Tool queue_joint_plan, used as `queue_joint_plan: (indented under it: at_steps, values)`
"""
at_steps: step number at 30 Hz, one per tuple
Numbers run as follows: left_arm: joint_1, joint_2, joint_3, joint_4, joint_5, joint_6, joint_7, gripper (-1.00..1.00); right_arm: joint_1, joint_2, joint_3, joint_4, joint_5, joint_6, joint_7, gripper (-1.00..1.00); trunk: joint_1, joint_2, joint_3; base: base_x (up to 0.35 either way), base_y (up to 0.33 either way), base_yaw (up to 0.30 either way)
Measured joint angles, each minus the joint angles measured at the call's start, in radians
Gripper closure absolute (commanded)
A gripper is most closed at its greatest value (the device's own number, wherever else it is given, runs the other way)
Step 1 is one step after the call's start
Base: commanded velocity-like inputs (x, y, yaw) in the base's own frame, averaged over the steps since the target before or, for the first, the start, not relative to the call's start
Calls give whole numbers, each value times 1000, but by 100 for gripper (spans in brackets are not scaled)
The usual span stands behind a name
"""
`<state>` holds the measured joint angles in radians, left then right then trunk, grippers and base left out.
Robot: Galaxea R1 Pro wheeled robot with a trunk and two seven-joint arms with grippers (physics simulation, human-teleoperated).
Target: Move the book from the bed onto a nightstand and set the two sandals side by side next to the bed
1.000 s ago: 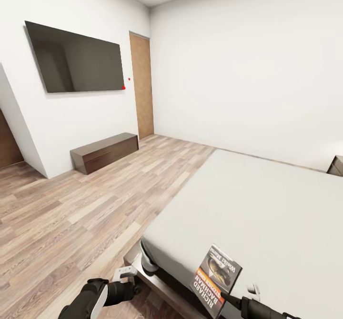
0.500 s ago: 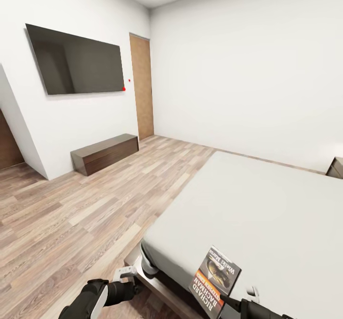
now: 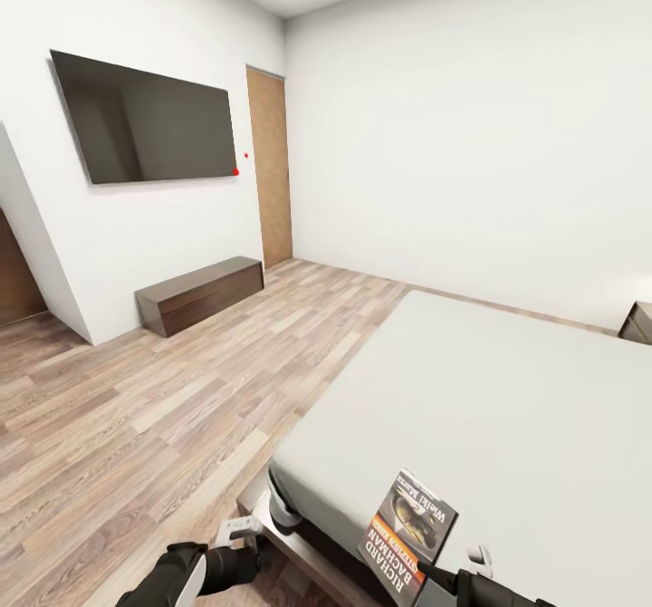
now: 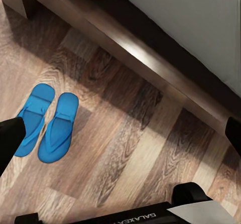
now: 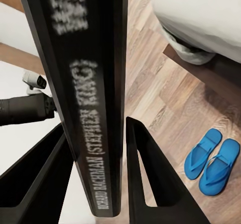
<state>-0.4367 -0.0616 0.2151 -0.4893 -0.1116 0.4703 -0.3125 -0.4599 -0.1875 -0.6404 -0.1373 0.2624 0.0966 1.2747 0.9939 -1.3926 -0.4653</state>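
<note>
Well, sandals sorted, book in the air!
Both blue sandals (image 4: 47, 121) lie side by side on the floor (image 3: 136, 408) beside the bed (image 3: 507, 390); the right gripper (image 5: 95, 148) pinches the book (image 3: 409, 534) upright above the mattress corner. Left gripper (image 3: 237, 527): spread unclear (too small). What's left, I'd say: reaching a nightstand.

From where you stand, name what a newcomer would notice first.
The book, dark with an orange band, is held upright in the right gripper over the near corner of the pale grey bed. The two blue sandals lie side by side on the wood floor beside the bed frame.
</note>
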Motion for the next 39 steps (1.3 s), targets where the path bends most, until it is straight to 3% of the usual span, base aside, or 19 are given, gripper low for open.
queue_joint_plan:
  at_steps: [2,8,13,17,27,39]
  values:
    - [0,0,0,28,0,-37,0,-100,0,0,0,0,0,0,0,100,-8,14,6,0,0,0]
    - [0,0,1,36,-1,-48,0,-100,0,2,1,0,1,0,-1,100,-31,56,25,0,0,0]
    - [0,0,1,40,1,-48,0,-100,0,7,2,1,124,0,-3,100,-50,91,41,0,0,0]
    - [0,0,1,44,1,-48,0,-100,0,9,-1,1,160,0,-6,100,-65,119,53,0,0,0]
    - [0,0,-1,45,1,-49,0,-100,0,9,0,10,170,0,-11,100,-69,126,57,0,0,0]
    - [0,-1,-1,45,1,-49,0,-100,0,9,-1,37,170,0,-11,100,-115,210,94,0,0,0]
